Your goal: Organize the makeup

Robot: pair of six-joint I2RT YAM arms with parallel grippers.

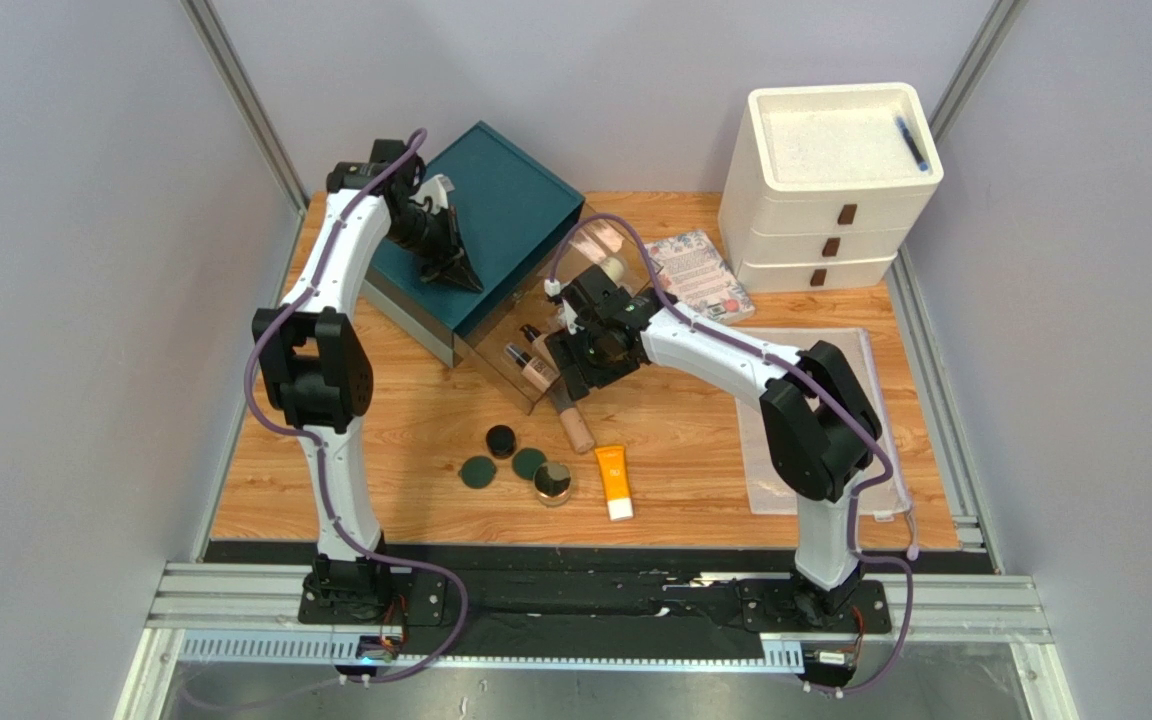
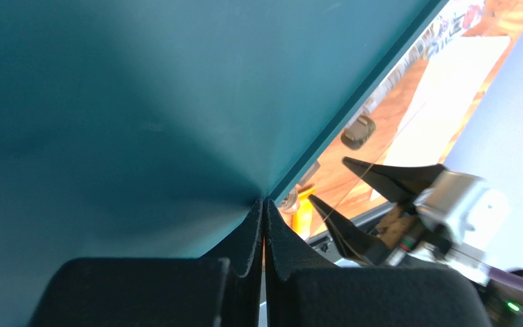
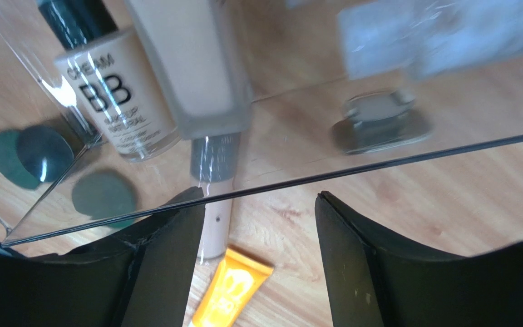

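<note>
My left gripper is shut at the front edge of the teal top of a box, which fills the left wrist view. My right gripper is open and empty over a clear acrylic case; in the right wrist view the case's wall runs across at the fingertips. Inside the case lie a BB cream bottle and a beige bottle. On the table lie a beige stick, an orange white-capped tube, round dark compacts and a gold-rimmed jar.
A white three-drawer unit stands at the back right. A patterned booklet lies beside it. A clear mesh pouch lies under the right arm. Grey walls close in the table on both sides.
</note>
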